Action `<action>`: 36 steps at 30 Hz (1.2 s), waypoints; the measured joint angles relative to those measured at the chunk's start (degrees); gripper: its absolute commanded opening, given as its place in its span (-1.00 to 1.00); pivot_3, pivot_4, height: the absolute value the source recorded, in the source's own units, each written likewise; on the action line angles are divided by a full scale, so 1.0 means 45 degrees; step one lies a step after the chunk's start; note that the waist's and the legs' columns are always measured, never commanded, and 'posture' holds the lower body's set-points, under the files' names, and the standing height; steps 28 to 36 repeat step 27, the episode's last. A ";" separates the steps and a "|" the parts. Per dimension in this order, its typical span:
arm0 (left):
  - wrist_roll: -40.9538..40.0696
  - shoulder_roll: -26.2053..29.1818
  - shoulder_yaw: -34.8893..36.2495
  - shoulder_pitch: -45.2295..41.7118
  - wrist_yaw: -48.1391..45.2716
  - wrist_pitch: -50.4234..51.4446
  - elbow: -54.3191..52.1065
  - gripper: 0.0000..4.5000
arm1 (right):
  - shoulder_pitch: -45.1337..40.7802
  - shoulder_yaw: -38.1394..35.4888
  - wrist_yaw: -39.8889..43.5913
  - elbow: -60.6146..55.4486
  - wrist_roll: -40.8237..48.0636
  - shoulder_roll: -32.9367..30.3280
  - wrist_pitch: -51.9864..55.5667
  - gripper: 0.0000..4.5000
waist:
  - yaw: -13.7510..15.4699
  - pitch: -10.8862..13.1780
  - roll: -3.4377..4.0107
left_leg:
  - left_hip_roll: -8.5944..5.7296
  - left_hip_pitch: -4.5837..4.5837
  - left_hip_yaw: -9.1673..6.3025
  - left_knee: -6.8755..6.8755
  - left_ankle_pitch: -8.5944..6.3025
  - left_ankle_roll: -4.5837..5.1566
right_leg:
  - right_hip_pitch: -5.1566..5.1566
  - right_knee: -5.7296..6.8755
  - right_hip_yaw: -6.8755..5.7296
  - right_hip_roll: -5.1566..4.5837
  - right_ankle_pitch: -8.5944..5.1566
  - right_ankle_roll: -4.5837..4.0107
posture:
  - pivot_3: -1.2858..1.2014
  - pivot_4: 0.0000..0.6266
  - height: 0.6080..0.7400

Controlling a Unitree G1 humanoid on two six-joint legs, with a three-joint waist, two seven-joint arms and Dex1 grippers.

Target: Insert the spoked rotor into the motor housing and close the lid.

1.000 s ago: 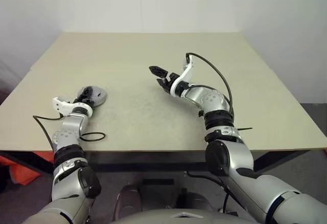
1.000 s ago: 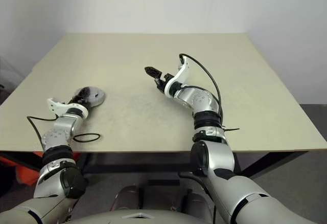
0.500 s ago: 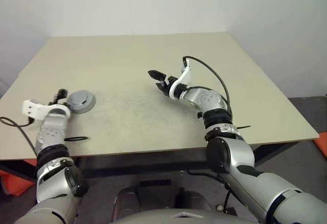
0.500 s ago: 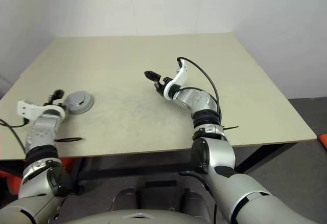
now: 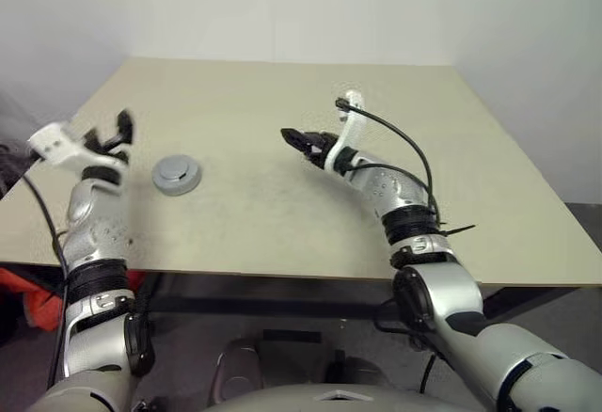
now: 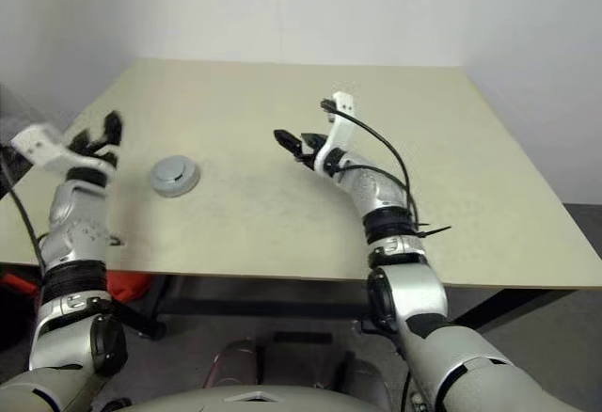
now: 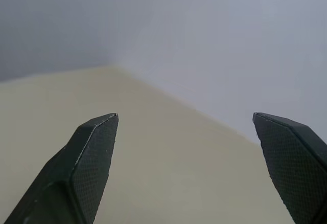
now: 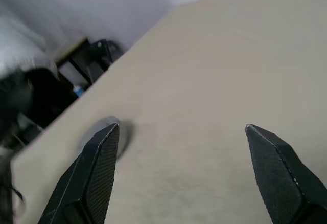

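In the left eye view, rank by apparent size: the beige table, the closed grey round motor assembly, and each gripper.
1. Beige table, by far the largest.
2-4. Unsure: left gripper, right gripper and the grey round lidded motor housing; the raised grippers sit nearer the camera, so no ranking.

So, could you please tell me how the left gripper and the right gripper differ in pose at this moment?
The left gripper is raised beside the table's left edge, near the closed motor housing; the right gripper hovers over the table's middle. The left gripper points away from the robot; the right gripper points toward the left side, past the housing. Both are open and empty.
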 measured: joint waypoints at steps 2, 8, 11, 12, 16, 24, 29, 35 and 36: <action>0.0164 0.0009 -0.1161 0.0079 -0.1196 0.0516 -0.0822 0.99 | 0.0001 0.0419 0.0586 0.0036 -0.0631 -0.0758 -0.0628 0.96 | -0.0027 0.0000 0.0003 | 0.0005 0.0018 0.0005 0.0002 0.0003 -0.0005 | 0.0000 0.0010 0.0003 0.0003 0.0000 -0.0002 | 0.03 -1.00 1.00; 0.1531 -0.0029 -0.4505 0.1326 -0.3903 0.1453 -0.1514 0.99 | 0.0251 0.1749 0.0925 0.1340 -0.3194 -0.2330 -0.3269 0.96 | -0.0385 -0.0001 0.0011 | 0.0015 -0.0001 0.0018 0.0000 0.0000 0.0004 | -0.0037 0.0015 0.0010 0.0022 -0.0002 -0.0015 | 0.03 -1.00 1.00; 0.2364 -0.0096 -0.5381 0.1636 -0.4369 0.1432 -0.1445 0.99 | 0.0487 0.2127 0.0692 0.2038 -0.4023 -0.2495 -0.4096 0.96 | -0.0502 0.0004 0.0019 | 0.0015 -0.0029 0.0020 -0.0001 -0.0003 0.0011 | -0.0066 0.0018 0.0008 0.0025 -0.0003 -0.0026 | 0.03 -1.00 1.00; 0.2579 -0.0160 -0.5494 0.1679 -0.4451 0.1392 -0.1401 0.99 | 0.0500 0.2236 0.0593 0.2239 -0.4267 -0.2492 -0.4333 0.96 | -0.0550 0.0005 0.0021 | 0.0014 -0.0036 0.0020 0.0000 -0.0003 0.0012 | -0.0072 0.0020 0.0008 0.0025 -0.0003 -0.0029 | 0.03 -1.00 1.00; 0.3110 -0.0222 -0.5646 0.1689 -0.4557 0.1175 -0.1269 0.99 | 0.0513 0.2248 0.0377 0.2415 -0.4562 -0.2433 -0.4749 0.96 | -0.0666 0.0005 0.0022 | 0.0012 -0.0035 0.0019 0.0011 -0.0015 0.0034 | -0.0063 0.0017 0.0008 0.0024 -0.0003 -0.0031 | 0.03 -1.00 1.00; 0.3371 -0.0257 -0.5387 0.1696 -0.4478 0.1011 -0.1228 0.99 | 0.0511 0.2218 0.0061 0.2662 -0.4742 -0.2012 -0.5068 0.96 | -0.0698 0.0005 0.0022 | 0.0012 -0.0031 0.0019 0.0021 -0.0023 0.0048 | -0.0055 0.0019 0.0008 0.0024 -0.0002 -0.0035 | 0.03 -1.00 1.00; 0.3427 -0.0266 -0.5180 0.1702 -0.4267 0.0994 -0.1242 0.99 | 0.0508 0.2195 -0.0079 0.2854 -0.4770 -0.1872 -0.5222 0.96 | -0.0700 0.0006 0.0023 | 0.0012 -0.0030 0.0019 0.0023 -0.0026 0.0052 | -0.0053 0.0019 0.0008 0.0023 -0.0002 -0.0035 | 0.03 -1.00 1.00; 0.3427 -0.0266 -0.5180 0.1702 -0.4267 0.0994 -0.1242 0.99 | 0.0508 0.2195 -0.0079 0.2854 -0.4770 -0.1872 -0.5222 0.96 | -0.0700 0.0006 0.0023 | 0.0012 -0.0030 0.0019 0.0023 -0.0026 0.0052 | -0.0053 0.0019 0.0008 0.0023 -0.0002 -0.0035 | 0.03 -1.00 1.00; 0.3427 -0.0266 -0.5180 0.1702 -0.4267 0.0994 -0.1242 0.99 | 0.0508 0.2195 -0.0079 0.2854 -0.4770 -0.1872 -0.5222 0.96 | -0.0700 0.0006 0.0023 | 0.0012 -0.0030 0.0019 0.0023 -0.0026 0.0052 | -0.0053 0.0019 0.0008 0.0023 -0.0002 -0.0035 | 0.03 -1.00 1.00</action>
